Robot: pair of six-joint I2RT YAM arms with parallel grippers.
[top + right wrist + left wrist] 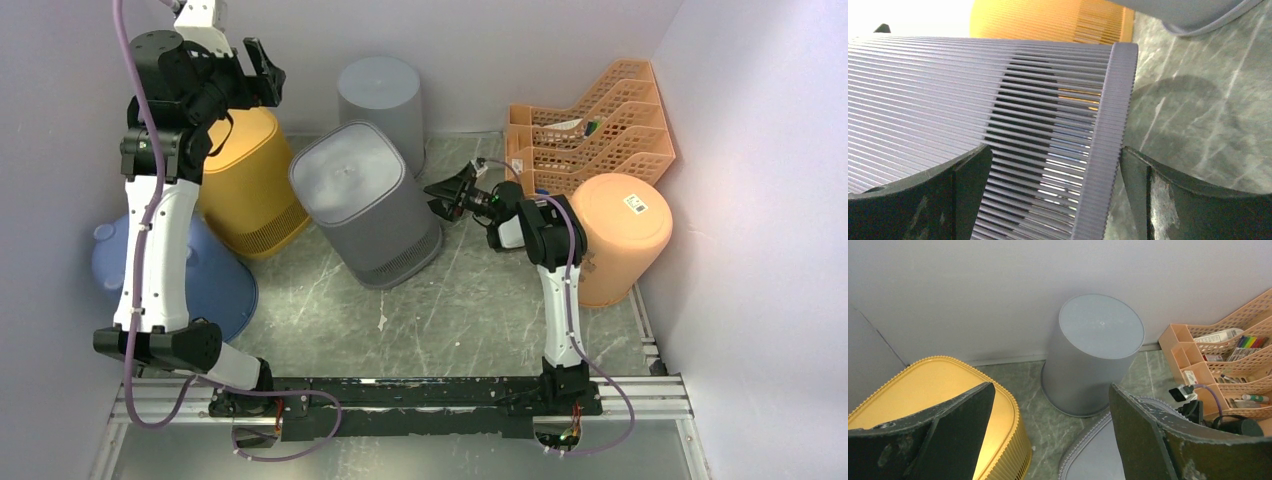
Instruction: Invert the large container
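1. The right wrist view shows the slotted side of the large grey bin (998, 125), between the spread jaws of the right gripper (1055, 150).
2. From above, the bin leans bottom-up at mid-tabletop (480, 310); the left gripper (263, 72) is spread too.
3. Scratched green tabletop, pale walls (500, 40).

The ribbed container (365, 200) is grey, the rack (590, 122) orange.

A yellow ribbed bin (250, 180) stands at the back left of the green marbled table (460, 310), with a blue basin (220, 280) mouth down just in front of it by the left wall. A smooth round grey bin (382, 95) stands bottom up against the back wall. At the back right sits an orange lattice file rack (590, 125) holding coloured pens (1248, 341), and just in front of it a peach bucket (620, 235) stands mouth down
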